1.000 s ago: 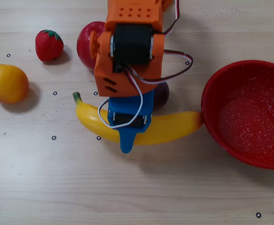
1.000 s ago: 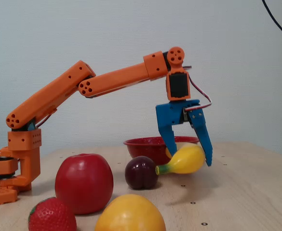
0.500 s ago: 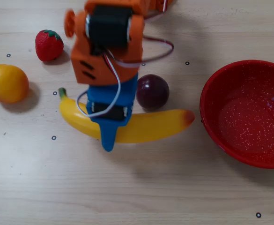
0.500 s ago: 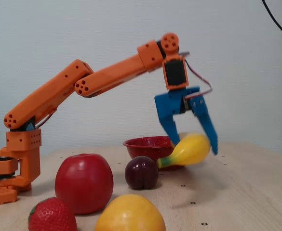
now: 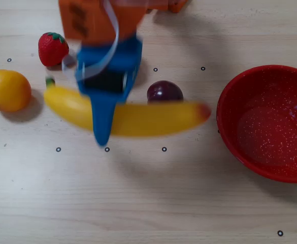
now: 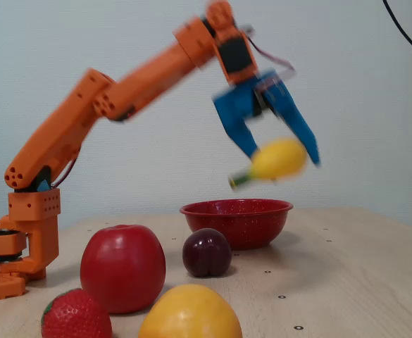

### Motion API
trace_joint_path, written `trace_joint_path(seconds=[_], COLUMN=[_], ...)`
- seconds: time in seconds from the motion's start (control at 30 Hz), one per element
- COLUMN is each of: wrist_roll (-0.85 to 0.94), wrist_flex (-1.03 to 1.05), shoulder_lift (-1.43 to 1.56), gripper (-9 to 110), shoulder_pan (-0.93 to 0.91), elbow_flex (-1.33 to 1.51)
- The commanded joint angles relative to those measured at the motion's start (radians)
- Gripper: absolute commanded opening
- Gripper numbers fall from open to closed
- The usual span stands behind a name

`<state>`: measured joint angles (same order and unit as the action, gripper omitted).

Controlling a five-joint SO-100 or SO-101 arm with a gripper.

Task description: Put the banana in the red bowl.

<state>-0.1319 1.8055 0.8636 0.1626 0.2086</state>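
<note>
Hanging well clear of the tabletop (image 5: 189, 203), the banana (image 5: 148, 118) rides crosswise in the blue pincer (image 6: 279, 156), whose two fingers straddle it a little toward the stem side of its middle. In the fixed view it is lifted above the rim height of the red bowl (image 6: 236, 220); from overhead its brown-tipped end points toward the red bowl (image 5: 267, 122) but stops short of the rim, so no part of it is over the bowl yet. Both views are smeared with motion.

It looks like a hollow glossy plastic fruit, so I'd judge it light and stiff, not something a squeeze will bruise, but slick. Smooth skin on a curved body could swivel or slide between hard fingers, and the long end sticking out toward the bowl gives it leverage to droop. Near the middle, where it is thickest, seems the sensible place to hold it, and that is roughly where it is held.

A plum (image 5: 164, 92), strawberry (image 5: 53, 49), orange (image 5: 7, 90) and apple (image 6: 122, 267) sit nearby, the plum partly under the carry path.
</note>
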Motion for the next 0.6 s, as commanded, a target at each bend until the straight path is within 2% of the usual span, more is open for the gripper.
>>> trace_joint_path(seconds=[0.0, 0.3, 0.57], wrist_roll=[0.038, 0.037, -0.049], wrist_flex=[0.043, -0.196, -0.439], shoulder_lift=[0.195, 0.434, 0.477], gripper=[0, 0, 0], shoulder_pan=[-0.057, -0.278, -0.489], elbow_flex=[0.018, 0.382, 0.621])
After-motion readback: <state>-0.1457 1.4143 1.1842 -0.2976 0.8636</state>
